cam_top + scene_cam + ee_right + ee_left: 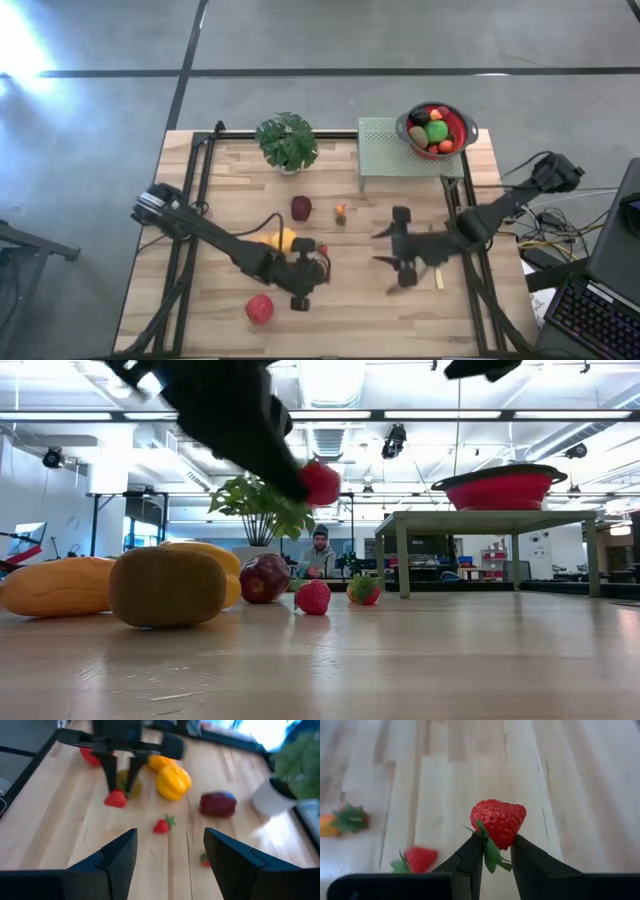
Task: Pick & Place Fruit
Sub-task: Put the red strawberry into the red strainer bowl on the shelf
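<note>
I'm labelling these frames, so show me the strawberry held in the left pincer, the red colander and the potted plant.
strawberry (pixel 498 822): left wrist view, middle of its red body, held in the left pincer.
red colander (pixel 458 127): high view, bare right inner wall.
potted plant (pixel 287 140): high view, centre of the leaves.

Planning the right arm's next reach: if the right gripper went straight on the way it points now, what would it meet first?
Probably the loose strawberry on the table, lying almost dead ahead of the open right gripper. Beyond it hangs the left gripper, shut on another strawberry. Depth is hard to judge.
</note>
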Controlling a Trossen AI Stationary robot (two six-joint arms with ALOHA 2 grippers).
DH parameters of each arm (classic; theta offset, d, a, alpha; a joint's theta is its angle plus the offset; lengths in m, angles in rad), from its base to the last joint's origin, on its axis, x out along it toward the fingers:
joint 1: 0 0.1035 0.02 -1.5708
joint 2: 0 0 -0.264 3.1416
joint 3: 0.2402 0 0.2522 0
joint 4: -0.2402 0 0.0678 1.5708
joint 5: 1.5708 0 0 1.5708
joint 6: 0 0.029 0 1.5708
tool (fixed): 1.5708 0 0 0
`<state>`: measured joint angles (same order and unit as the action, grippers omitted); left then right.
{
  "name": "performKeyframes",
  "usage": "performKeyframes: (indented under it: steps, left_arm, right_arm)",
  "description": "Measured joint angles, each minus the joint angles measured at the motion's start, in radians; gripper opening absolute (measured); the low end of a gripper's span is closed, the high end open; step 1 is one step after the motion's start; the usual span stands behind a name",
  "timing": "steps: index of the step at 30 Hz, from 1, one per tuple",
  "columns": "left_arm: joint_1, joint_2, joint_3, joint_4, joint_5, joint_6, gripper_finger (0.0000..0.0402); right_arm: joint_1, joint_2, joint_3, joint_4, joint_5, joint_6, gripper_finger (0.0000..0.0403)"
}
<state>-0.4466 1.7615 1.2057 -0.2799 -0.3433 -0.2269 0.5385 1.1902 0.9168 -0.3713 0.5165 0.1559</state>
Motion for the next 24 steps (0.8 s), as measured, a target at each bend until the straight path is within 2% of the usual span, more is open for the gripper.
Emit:
performKeyframes:
  steps: [3, 6, 9, 20, 24]
  left_arm:
    - [0.021, -0.015, 0.000, 0.076, 0.001, -0.014, 0.0089]
    - [0.043, -0.020, 0.000, 0.155, 0.004, -0.014, 0.0089]
    - [0.067, -0.022, 0.000, 0.232, 0.007, -0.004, 0.0090]
    - [0.119, -0.027, 0.017, 0.419, 0.010, 0.181, 0.0090]
    - [0.134, -0.027, 0.019, 0.566, 0.010, 0.279, 0.0090]
  right_arm:
    - [0.081, 0.000, -0.057, 0.125, 0.110, -0.023, 0.0216]
    - [0.122, 0.004, -0.109, 0.247, 0.167, -0.046, 0.0216]
    - [0.132, 0.004, -0.139, 0.333, 0.173, -0.055, 0.0223]
    - [0.132, 0.005, -0.145, 0.349, 0.159, -0.042, 0.0272]
    - [0.131, 0.005, -0.145, 0.366, 0.157, -0.060, 0.0286]
